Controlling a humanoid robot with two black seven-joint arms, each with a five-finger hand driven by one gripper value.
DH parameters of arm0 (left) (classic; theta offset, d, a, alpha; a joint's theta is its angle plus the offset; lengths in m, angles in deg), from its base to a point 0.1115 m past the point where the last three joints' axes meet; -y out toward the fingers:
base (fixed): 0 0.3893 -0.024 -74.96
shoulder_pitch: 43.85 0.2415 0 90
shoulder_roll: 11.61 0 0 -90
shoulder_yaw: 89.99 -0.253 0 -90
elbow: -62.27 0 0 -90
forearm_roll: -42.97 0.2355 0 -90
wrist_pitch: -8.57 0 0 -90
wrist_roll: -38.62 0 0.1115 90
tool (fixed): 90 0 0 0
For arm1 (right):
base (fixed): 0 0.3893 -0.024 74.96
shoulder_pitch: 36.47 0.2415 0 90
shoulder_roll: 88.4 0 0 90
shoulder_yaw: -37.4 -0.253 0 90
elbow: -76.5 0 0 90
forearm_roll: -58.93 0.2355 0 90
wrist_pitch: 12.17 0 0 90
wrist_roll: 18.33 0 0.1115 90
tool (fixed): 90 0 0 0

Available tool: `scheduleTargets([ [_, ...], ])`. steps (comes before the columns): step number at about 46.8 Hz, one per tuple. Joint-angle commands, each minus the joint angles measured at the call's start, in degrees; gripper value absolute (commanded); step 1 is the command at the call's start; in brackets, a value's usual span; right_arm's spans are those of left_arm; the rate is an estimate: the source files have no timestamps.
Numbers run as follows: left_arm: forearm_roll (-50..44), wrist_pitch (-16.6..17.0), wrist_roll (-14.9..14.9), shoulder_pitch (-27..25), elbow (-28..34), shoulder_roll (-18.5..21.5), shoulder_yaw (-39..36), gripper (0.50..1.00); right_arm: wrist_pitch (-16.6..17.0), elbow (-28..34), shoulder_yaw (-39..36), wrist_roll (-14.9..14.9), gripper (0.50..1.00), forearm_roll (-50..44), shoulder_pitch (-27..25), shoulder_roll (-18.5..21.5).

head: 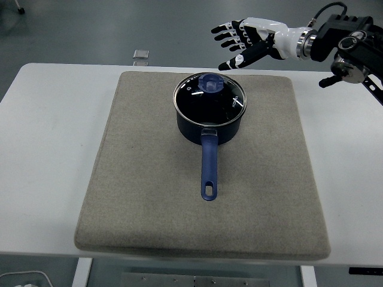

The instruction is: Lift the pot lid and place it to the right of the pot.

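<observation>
Pot [209, 116]: dark blue saucepan, upright on the upper middle part of a grey mat [149, 197]; long blue handle [209, 167] points toward the near edge, with a hanging hole at its end.
Lid [222, 100]: glass with a metal rim, seated flat on the pot, covering it fully; blue knob [211, 82] sits toward the far side of the lid.
Mat: square, felt-like, lies flat on the white surface [42, 149] and takes up most of its middle.
Right hand [246, 39]: white and black, reaches in from the upper right, held in the air above and to the far right of the lid; not touching lid or pot.
Fingers [224, 31]: spread and relaxed, holding nothing; tips point left, thumb lowest and nearest the knob.
Right arm [344, 42]: black forearm and wrist joint at the top right corner.
Small clear square object [141, 55]: on the floor beyond the far edge of the surface, well apart from the pot; too small to tell what it is.
</observation>
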Motion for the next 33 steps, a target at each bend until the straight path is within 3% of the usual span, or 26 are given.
scheduleTargets([
  [1,0.00,0.00,0.07,0.00,0.00,0.00,0.00,1.000,1.15,-0.43,2.14,0.36,0.921,-3.17,1.61,-0.03],
  [16,0.08,0.00,-0.02,0.00,0.00,0.00,0.00,1.000,1.42,-2.63,8.64,0.45,0.919,-12.06,6.10,1.46],
  [33,0.00,0.00,0.07,0.00,0.00,0.00,0.00,1.000,-0.43,-2.28,11.72,0.10,0.911,-17.15,6.89,5.07],
])
